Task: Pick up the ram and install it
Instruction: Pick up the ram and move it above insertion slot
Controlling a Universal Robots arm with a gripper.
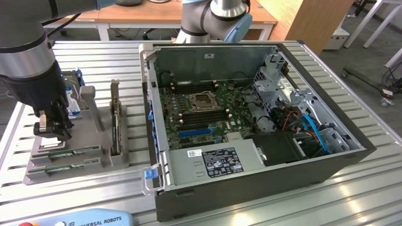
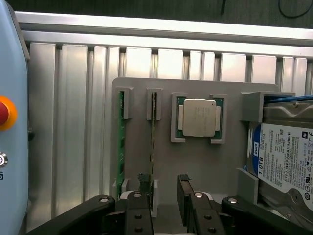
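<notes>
Two green ram sticks stand on edge in slots of the grey tray (image 2: 142,85). In the wrist view one ram stick (image 2: 153,132) runs between my open fingers, and the other ram stick (image 2: 120,142) stands one slot over. My gripper (image 2: 164,188) hangs just above the tray and holds nothing. One dark finger (image 2: 143,182) is on the outer side of the nearer stick. In the exterior view the gripper (image 1: 53,129) is over the tray's (image 1: 37,176) left part, above the ram sticks (image 1: 70,151).
A silver processor chip (image 2: 198,117) and a hard drive (image 2: 288,156) share the tray. A tall card (image 1: 115,125) stands upright on the tray's right side. The open computer case (image 1: 251,117) with its motherboard (image 1: 201,110) lies to the exterior view's right. A blue teach pendant (image 1: 75,219) lies near the table's front edge.
</notes>
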